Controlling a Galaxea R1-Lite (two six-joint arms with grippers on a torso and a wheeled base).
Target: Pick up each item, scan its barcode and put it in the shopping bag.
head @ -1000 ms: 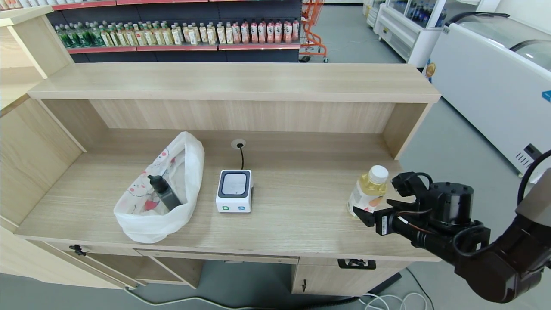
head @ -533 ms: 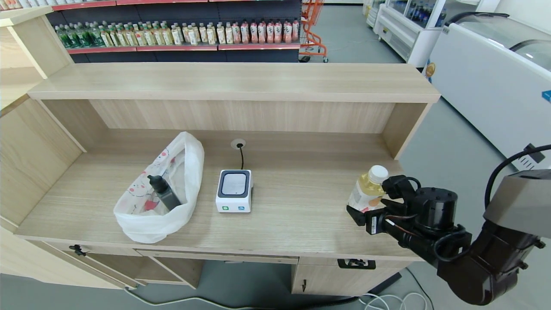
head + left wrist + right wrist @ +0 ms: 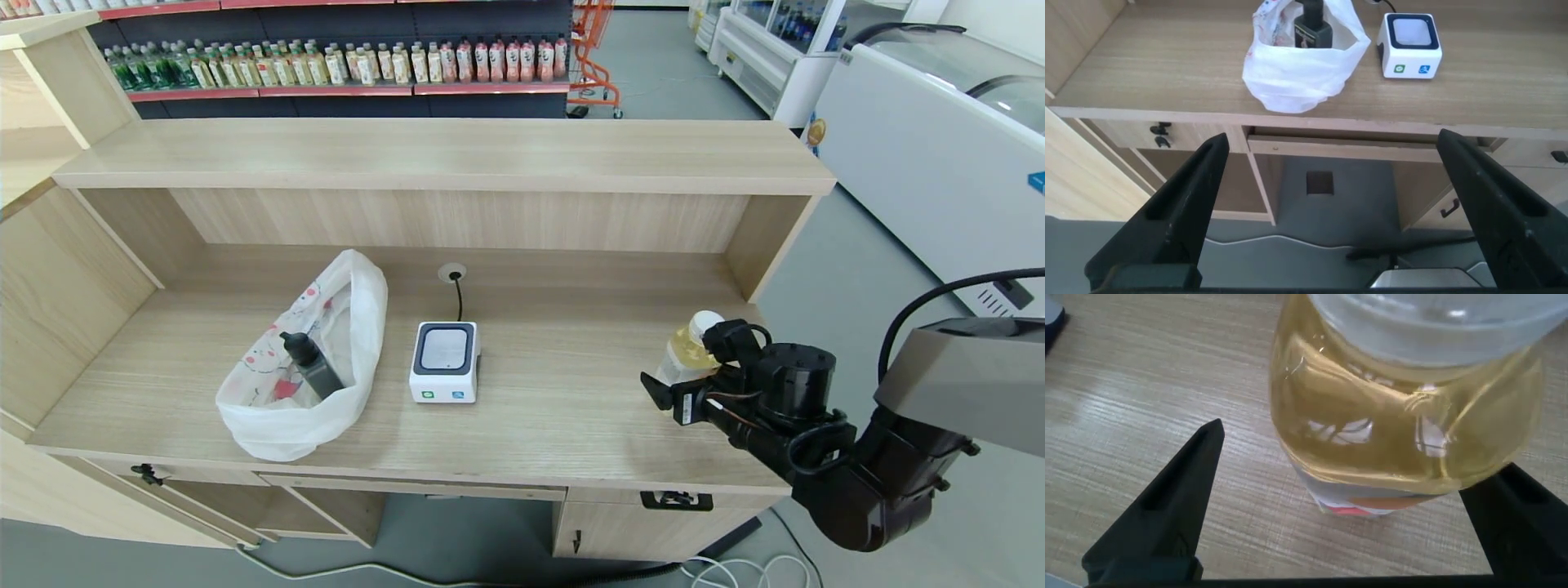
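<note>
- Head view: we are seeing the right tool (image 3: 687, 359) sitting at the right end of the table (image 3: 555, 425). Its fingers are spreading apart on either side of the yellow drink bottle (image 3: 684, 353), which is standing upright there.
- Head view, further left: the scanner (image 3: 445, 359) is sitting mid-table. The shopping bag (image 3: 269, 425) is lying open on its left, well apart from the yellow drink bottle, and a dark bottle (image 3: 314, 367) is leaning inside it.
- Left wrist view: the left tool (image 3: 1335, 216) is hanging out in front of the table (image 3: 1167, 73), fingers wide apart and gripping nothing. It is facing the shopping bag (image 3: 1290, 77), the dark bottle (image 3: 1313, 28) and the scanner (image 3: 1411, 45).
- Right wrist view: the yellow drink bottle (image 3: 1404, 433) is standing between the parted fingers of the right tool (image 3: 1364, 457). Wood is showing beside the bottle, so we are judging that nothing is clamping it yet.
- Across the views, we are judging one item as already bagged. The yellow drink bottle is the one left on the table, and it is waiting to be gripped, scanned and carried across to the shopping bag.
</note>
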